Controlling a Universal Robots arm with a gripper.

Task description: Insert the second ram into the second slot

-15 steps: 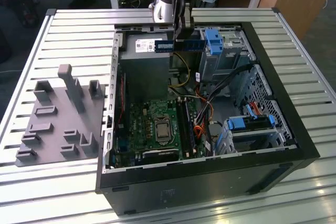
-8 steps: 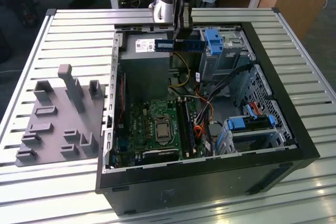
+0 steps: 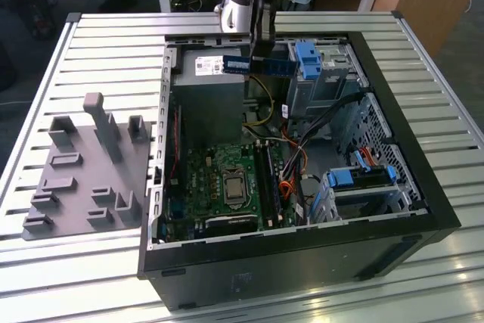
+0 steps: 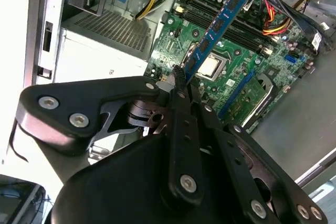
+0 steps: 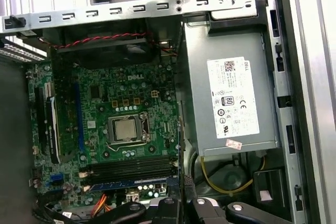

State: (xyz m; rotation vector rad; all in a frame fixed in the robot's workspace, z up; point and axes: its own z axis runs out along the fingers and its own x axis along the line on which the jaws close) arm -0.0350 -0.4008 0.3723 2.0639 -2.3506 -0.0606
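The gripper's fingers [image 4: 179,85] are squeezed tight on the middle of the second ram [image 4: 220,19], a thin blue stick. The gripper [image 3: 257,49] holds it up in the air over the far edge of the open computer case [image 3: 302,262]. The green board [image 3: 215,179] and its long slots [image 3: 266,175] lie well below.

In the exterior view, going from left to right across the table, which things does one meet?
Grey holder plate → green motherboard → lower drive cage with blue latch. The second ram, held by the gripper above the case, overlaps these and is left out.
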